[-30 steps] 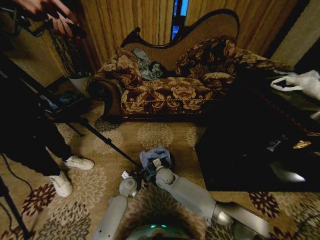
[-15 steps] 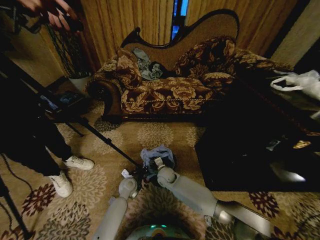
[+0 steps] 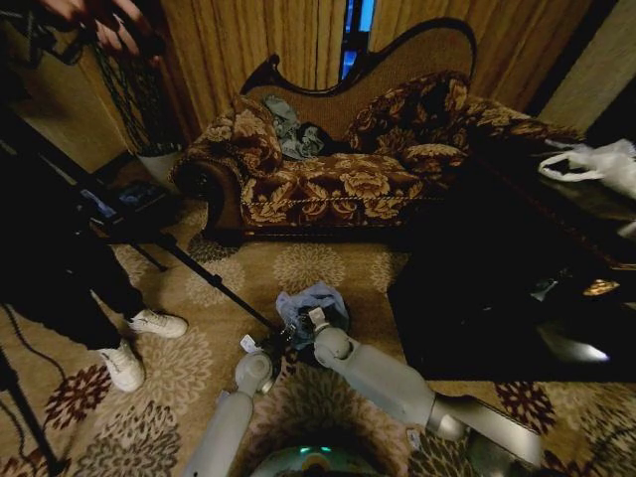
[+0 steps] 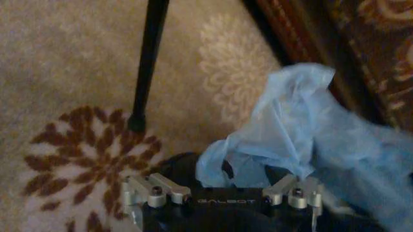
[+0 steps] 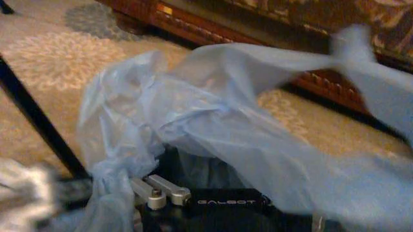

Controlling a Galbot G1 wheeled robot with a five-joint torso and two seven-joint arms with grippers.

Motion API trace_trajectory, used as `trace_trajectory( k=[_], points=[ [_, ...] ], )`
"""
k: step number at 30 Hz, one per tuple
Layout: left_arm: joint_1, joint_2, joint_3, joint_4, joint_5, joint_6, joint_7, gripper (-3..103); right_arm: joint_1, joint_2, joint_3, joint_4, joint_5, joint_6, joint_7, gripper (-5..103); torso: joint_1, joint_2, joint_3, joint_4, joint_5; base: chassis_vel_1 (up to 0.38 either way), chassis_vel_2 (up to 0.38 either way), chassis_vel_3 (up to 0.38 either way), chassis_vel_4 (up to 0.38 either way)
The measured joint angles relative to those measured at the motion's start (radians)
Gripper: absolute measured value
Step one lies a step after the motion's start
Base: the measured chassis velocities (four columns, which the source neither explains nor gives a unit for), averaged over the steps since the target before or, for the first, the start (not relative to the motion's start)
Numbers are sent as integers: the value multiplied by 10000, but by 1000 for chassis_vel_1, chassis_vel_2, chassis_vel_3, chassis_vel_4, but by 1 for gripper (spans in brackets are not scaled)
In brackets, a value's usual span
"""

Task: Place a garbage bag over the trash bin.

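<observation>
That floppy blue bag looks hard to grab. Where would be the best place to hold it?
Probably at its open edge, coming from above. The garbage bag is bunched over the trash bin, and its loose folds stand up like flaps, which fingers could likely pinch. Both the left gripper and right gripper are beside it.

A patterned carpet (image 3: 318, 263) with large pale and dark red flower medallions covers the floor. On it stands a floral upholstered sofa (image 3: 338, 174) with a dark wooden frame, and a large black low table (image 3: 497, 288) sits to the right. A black tripod leg (image 3: 214, 283) slants across the carpet and plants its foot on a dark red medallion. A person's white sneakers (image 3: 139, 343) rest on the carpet at left.
</observation>
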Motion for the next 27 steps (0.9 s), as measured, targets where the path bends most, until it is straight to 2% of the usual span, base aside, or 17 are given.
trace_trajectory(
  k=[1, 20, 24, 27],
  points=[
    [96, 5, -11, -294, 0, 52, 2, 100, -20, 69, 63, -188, -29, 42, -107, 100, 0, 0, 0, 0, 0, 0, 0, 0, 0],
    [1306, 213, -221, -2786, 234, 461, -125, 100, -3, 97, 79, -64, 248, 21, -97, 100, 0, 2, 0, -2, -2, 0, 0, 0, 0],
    [1591, 261, -269, -3479, 657, 549, -215, 100, -34, 104, 192, -26, 270, 42, -109, 100, -1, 2, -1, -1, -1, 0, 0, 0, 0],
    [1525, 251, -274, -3834, 1464, 635, -327, 100, -105, 210, 641, -72, 526, 73, -139, 100, 0, 2, -1, -1, -1, 0, 0, 0, 0]
  ],
)
